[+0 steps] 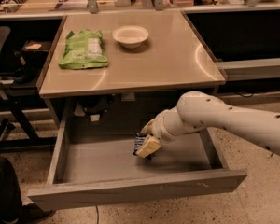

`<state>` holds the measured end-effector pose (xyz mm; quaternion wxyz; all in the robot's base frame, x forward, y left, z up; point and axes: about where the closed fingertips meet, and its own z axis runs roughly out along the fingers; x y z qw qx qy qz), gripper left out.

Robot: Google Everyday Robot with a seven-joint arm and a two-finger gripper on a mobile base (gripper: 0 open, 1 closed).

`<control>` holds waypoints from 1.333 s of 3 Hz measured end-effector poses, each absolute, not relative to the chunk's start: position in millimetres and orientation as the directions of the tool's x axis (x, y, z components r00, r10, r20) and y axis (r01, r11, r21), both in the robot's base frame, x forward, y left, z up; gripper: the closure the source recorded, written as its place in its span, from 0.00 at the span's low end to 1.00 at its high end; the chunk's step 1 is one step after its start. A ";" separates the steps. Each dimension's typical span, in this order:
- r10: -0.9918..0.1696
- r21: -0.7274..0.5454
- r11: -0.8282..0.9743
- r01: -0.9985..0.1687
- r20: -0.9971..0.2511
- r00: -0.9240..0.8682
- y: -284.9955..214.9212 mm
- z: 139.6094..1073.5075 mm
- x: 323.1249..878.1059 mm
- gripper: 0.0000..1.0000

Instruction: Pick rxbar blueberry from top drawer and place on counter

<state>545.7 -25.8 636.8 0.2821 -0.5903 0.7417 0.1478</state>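
Observation:
The top drawer (130,192) is pulled open below the counter (158,55). The rxbar blueberry (138,143), a small dark bar, is in the middle of the drawer, a little above the grey floor. My gripper (147,146) reaches into the drawer from the right and is shut on the bar, with one pale finger (149,147) across its right side. Most of the bar is hidden by the fingers. My white arm (224,120) passes over the drawer's right side.
A green crinkly bag (82,49) and a white bowl (130,35) lie on the counter. A cluttered bench runs along the back. A chair base (9,125) and a dark shape (4,185) stand at the left of the drawer.

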 end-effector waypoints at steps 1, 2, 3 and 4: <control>-0.805 -0.108 0.277 -0.955 -0.569 -0.169 -28.7 659.3 552.4 1.00; -0.817 -0.111 0.300 -0.947 -0.542 -0.196 -36.5 684.9 555.4 1.00; -0.826 -0.120 0.329 -0.937 -0.518 -0.224 -48.2 706.0 554.4 1.00; -0.830 -0.147 0.374 -0.916 -0.494 -0.260 -65.5 727.9 554.1 1.00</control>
